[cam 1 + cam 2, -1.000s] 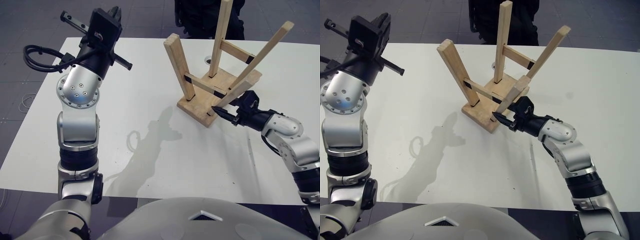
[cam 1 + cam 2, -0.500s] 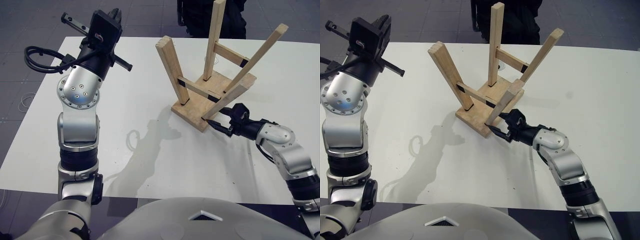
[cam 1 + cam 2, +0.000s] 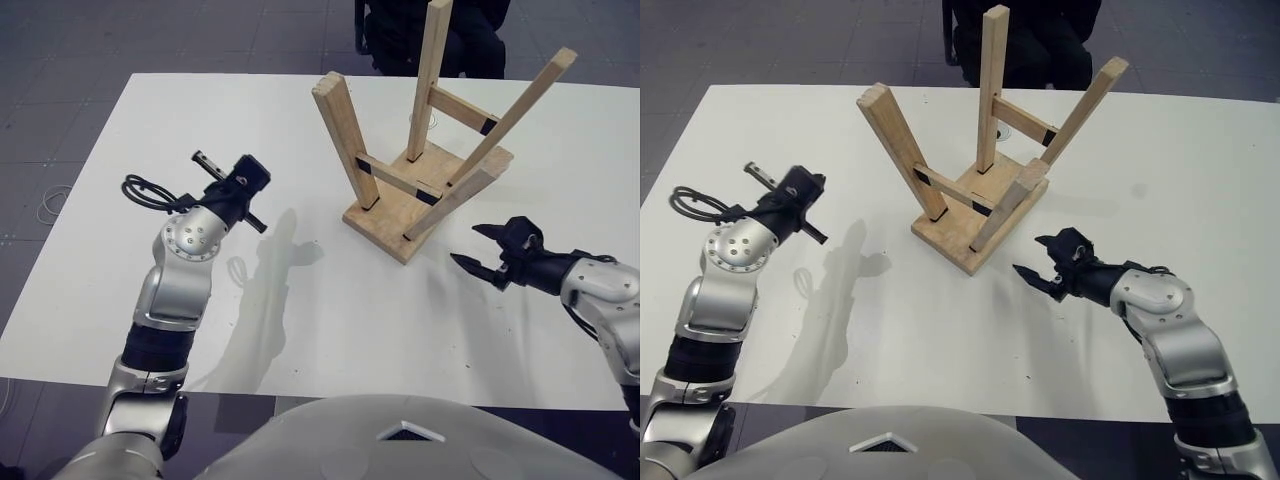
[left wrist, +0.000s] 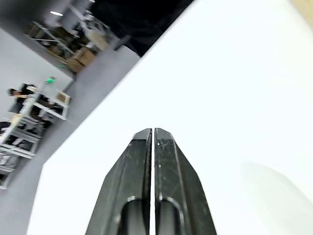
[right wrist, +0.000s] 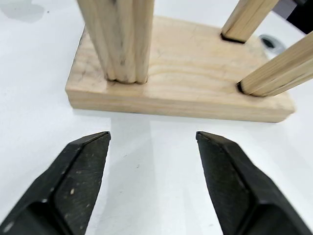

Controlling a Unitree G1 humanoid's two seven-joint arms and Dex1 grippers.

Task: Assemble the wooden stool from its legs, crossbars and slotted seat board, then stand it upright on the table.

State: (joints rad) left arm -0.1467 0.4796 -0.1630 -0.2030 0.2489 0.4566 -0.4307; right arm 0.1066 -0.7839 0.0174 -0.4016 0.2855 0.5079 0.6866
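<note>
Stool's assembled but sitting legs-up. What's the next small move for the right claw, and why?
Probably ease the open right claw forward around the nearest leg: the stool rests upside down on its seat board, and that claw hangs just clear of it, while the left claw is shut, far off.

- The stool (image 3: 425,190) stood upside down on the far half of the table (image 3: 330,320), with its seat board (image 3: 385,225) flat on the top and its legs (image 3: 345,135) above.
- The right gripper (image 3: 464,244) was near the board, in front and to its right, not touching.
- The left gripper (image 3: 248,175) was well apart, to the left.
- Just behind the board was perhaps a small hole (image 3: 420,118) in the table.
</note>
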